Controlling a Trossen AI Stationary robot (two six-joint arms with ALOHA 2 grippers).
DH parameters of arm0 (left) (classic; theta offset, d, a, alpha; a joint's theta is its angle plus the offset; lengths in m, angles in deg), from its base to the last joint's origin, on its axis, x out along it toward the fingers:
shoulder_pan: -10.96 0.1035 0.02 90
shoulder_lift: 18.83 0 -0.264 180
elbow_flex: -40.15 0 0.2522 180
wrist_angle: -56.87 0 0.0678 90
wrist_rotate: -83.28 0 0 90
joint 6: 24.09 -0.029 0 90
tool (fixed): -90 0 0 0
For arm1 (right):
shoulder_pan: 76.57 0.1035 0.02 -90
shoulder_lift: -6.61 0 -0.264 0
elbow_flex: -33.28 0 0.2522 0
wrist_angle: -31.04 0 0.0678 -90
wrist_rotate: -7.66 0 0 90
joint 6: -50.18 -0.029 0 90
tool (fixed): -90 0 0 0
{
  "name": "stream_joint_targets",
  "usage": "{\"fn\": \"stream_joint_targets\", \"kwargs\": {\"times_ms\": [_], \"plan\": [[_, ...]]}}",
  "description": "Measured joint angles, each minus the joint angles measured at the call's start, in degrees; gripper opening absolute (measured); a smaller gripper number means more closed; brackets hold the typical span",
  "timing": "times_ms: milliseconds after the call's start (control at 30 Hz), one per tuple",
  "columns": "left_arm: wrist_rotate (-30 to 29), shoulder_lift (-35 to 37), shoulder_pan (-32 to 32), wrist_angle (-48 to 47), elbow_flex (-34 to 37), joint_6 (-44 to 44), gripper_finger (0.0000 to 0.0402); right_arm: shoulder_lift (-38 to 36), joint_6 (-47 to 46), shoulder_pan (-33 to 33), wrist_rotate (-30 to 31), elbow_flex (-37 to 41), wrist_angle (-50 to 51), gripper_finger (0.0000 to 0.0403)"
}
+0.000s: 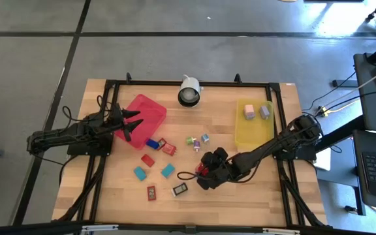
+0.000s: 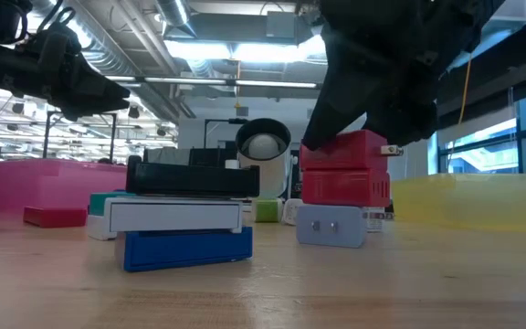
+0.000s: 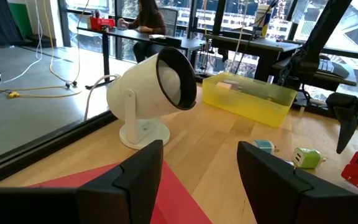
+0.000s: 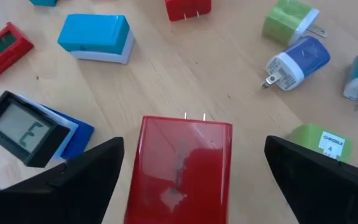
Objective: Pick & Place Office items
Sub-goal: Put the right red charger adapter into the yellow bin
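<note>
I have the right gripper spread open over a red charger block, ready to grasp; next I close squarely; left gripper waits open above the red tray.

Small blocky plastic office items lie scattered across the middle of the wooden tabletop. A red rectangular plug block with two metal prongs lies flat. A black unit with a grey display rests on a blue block. Nearby are a teal and white block, a red framed display piece, a green plug cube and a blue and white plug. A pink and white block and a lilac-grey one sit in the yellow tray.
</note>
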Motion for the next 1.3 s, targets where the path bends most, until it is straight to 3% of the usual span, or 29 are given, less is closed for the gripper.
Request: {"fn": "stream_joint_targets", "kwargs": {"times_ms": [267, 733, 1000, 1300], "plan": [[0.0, 0.0, 0.02, 0.0, 0.0, 0.0, 0.0203, 0.0, -1.33, -0.01, 1.91, 0.0, 0.85, 0.0355], [-0.01, 0.0, 0.02, 0.0, 0.02, 0.0, 0.0205, 0.0, -3.28, -0.01, 1.93, -0.02, 0.6, 0.021], [-0.02, 0.0, 0.0, 0.0, 0.02, 0.0, 0.0204, 0.01, -3.46, -0.01, 2.01, -1.81, 3.81, 0.0211], [0.0, 0.0, 0.0, 0.0, 0.0, 0.0, 0.0203, -0.02, -7.78, -0.01, 6.63, -8.97, 21.19, 0.0211]]}}
